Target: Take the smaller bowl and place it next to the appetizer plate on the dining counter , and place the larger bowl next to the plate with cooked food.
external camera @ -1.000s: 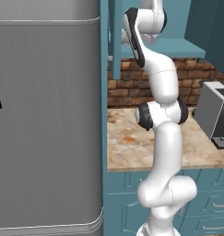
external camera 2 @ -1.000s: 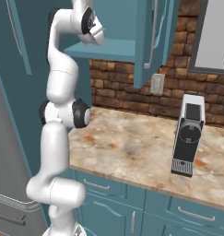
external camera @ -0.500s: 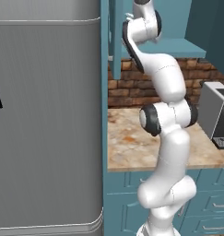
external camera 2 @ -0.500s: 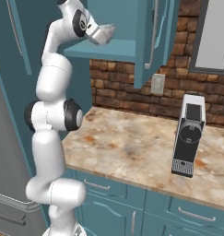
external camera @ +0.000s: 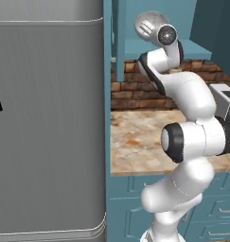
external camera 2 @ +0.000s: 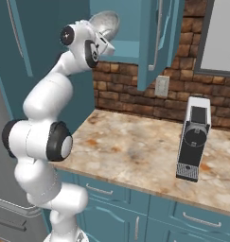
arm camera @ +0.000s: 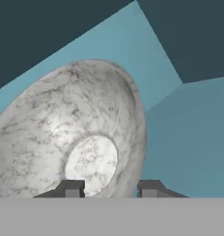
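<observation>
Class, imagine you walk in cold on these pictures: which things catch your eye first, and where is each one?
First, the white arm reaching up to the open teal wall cabinet, with the smaller bowl, marbled whitish-grey, tipped on edge at its gripper. Next, the black-and-silver coffee machine on the marbled counter, against the brick wall.

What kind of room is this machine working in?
It looks like a home kitchen, computer-rendered. A tall steel refrigerator stands beside a marbled stone counter with a brick wall behind it, a coffee machine sits on the counter, and teal cabinets hang above.
</observation>
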{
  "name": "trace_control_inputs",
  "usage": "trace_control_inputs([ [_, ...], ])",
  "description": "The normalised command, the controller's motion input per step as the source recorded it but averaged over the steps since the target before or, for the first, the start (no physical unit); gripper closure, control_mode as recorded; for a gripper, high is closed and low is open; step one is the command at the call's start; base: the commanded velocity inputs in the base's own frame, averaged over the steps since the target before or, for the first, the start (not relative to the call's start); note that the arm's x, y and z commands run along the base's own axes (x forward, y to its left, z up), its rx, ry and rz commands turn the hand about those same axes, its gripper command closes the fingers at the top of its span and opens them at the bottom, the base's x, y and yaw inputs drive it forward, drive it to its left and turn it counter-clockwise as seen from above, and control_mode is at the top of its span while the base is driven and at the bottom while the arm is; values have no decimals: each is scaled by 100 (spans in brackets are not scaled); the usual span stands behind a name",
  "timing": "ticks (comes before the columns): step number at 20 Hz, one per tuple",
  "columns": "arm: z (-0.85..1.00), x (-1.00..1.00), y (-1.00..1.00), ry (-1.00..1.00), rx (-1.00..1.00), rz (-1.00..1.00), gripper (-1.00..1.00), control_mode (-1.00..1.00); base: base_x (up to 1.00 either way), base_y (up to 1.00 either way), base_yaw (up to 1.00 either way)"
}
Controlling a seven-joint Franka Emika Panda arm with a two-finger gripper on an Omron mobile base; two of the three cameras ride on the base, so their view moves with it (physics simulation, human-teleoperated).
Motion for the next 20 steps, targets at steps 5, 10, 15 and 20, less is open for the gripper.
trace_control_inputs([
  [5, 89, -100, -1, -12, -3, 16, 100, -100, 0, 0, 0],
  [10, 95, -100, 0, 1, -1, 3, 100, -100, 0, 0, 0],
  [15, -10, -100, 9, 49, -2, 0, 100, -100, 0, 0, 0],
  [20, -1, -100, 16, 46, -1, 6, 100, -100, 0, 0, 0],
])
